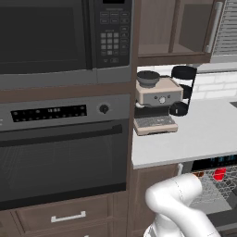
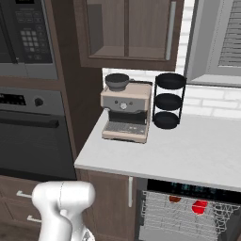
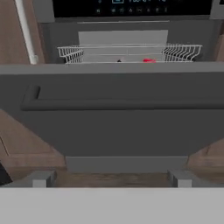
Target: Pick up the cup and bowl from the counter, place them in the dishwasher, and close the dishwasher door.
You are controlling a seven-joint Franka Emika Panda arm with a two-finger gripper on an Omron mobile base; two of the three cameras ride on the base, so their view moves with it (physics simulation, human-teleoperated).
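Right under the hand camera you have the dishwasher door (image 3: 127, 127), dropped partway open with its outer face toward you. Your gripper (image 3: 112, 178) has its two tips standing well apart with nothing between them. Behind the door's top edge the wire rack (image 3: 127, 53) holds something red (image 3: 148, 61), likely the cup or bowl; the counter (image 2: 188, 150) carries just a coffee machine (image 2: 126, 110) and a black tiered stand (image 2: 168, 100). Expect a stiff, hinged, fairly heavy panel with a smooth face. Push from beneath, near the free edge by the handle recess (image 3: 122, 97), and centred.
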